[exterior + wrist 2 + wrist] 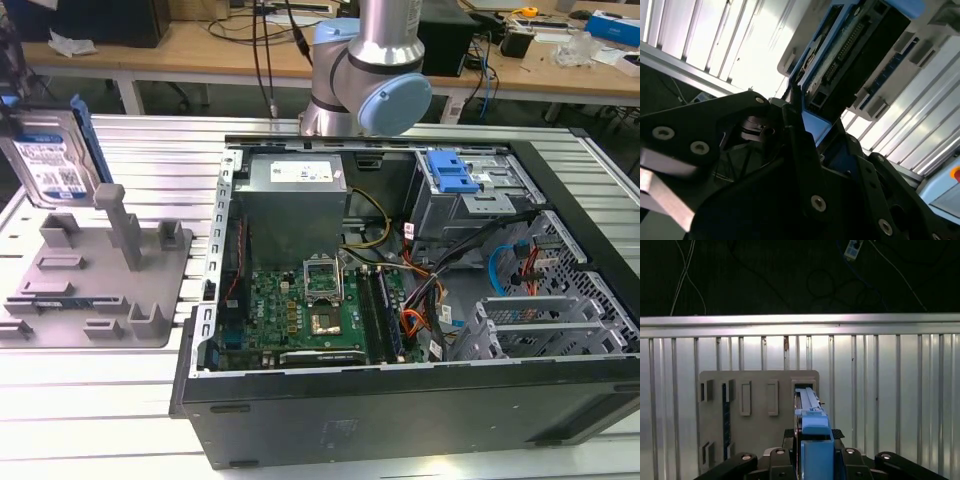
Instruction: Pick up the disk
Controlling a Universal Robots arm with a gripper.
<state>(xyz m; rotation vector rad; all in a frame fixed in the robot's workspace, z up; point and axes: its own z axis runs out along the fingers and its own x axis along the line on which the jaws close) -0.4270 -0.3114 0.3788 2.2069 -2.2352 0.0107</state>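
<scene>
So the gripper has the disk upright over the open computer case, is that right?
Not quite. The gripper does have the disk upright, but over the grey fixture plate at the exterior view's left, beside the open computer case rather than over it. The exterior view shows this.

Disk [48,160]: silver metal, blue plastic rails; fixture plate [95,275]: matt grey plastic.

No legible print on the disk [48,160]
</scene>
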